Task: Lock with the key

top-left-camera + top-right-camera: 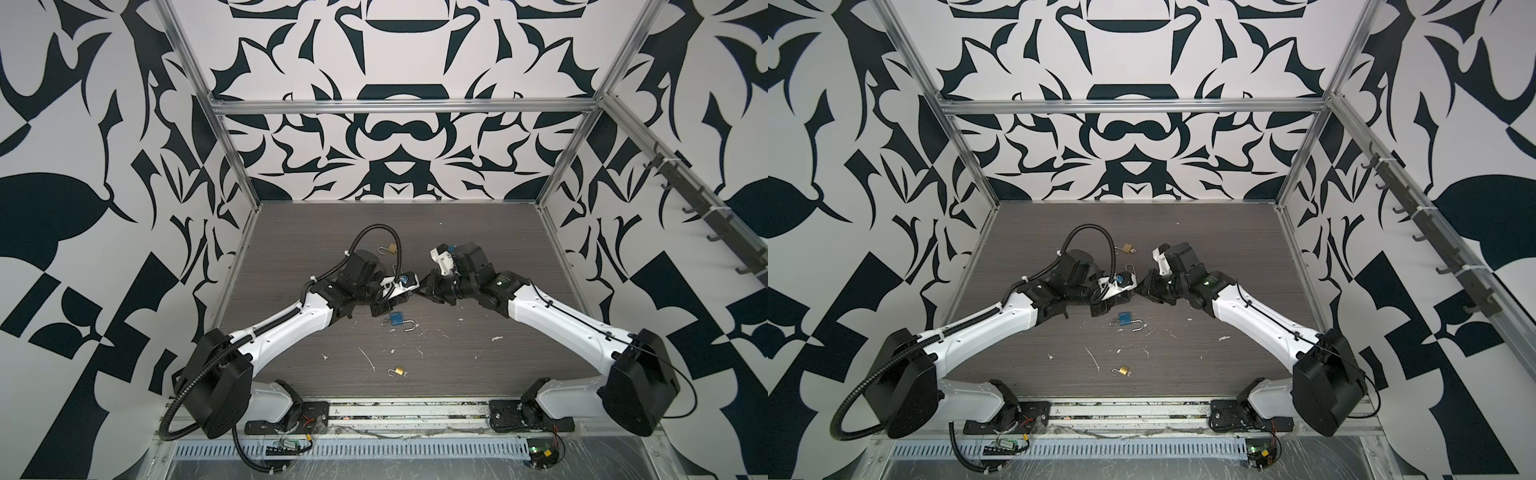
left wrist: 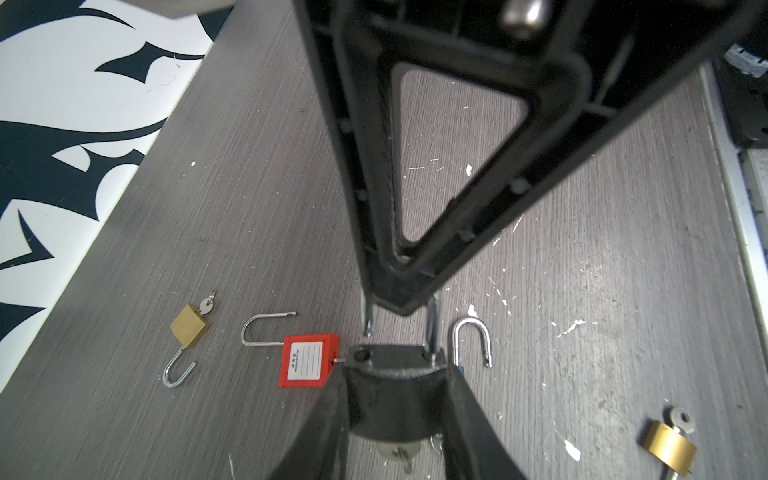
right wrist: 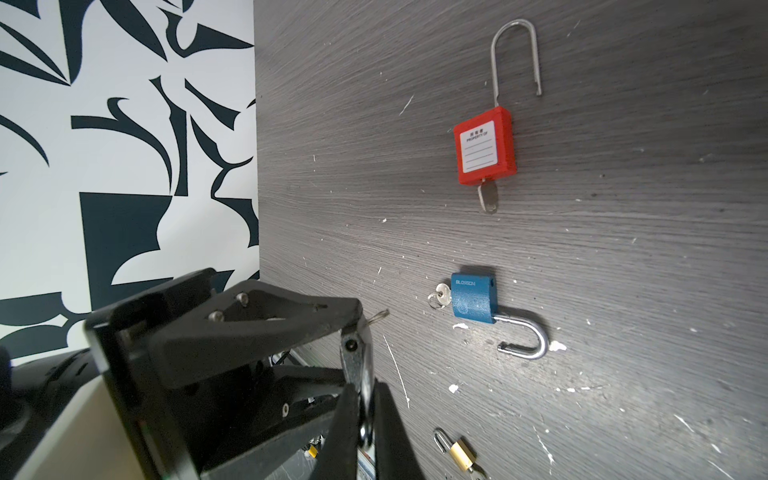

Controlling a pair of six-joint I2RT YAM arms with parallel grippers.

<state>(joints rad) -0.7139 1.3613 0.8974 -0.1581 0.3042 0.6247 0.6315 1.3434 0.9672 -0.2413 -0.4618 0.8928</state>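
My left gripper (image 2: 395,374) is shut on the body of a black padlock (image 2: 390,361) held just above the table. Its key (image 2: 399,453) sticks out of the end facing the camera. One shackle hole is empty, so the shackle (image 2: 432,324) stands open. My right gripper (image 3: 365,395) comes in from the opposite side, its fingers (image 2: 415,270) shut on that shackle. In both top views the two grippers meet tip to tip at mid-table, left gripper (image 1: 409,291) against right gripper (image 1: 422,289).
On the dark wood table (image 1: 457,357) lie other open padlocks with keys in them: a red one (image 3: 486,145), a blue one (image 1: 397,319) just below the grippers, a brass one (image 1: 390,248) behind them and another brass one (image 1: 399,370) near the front.
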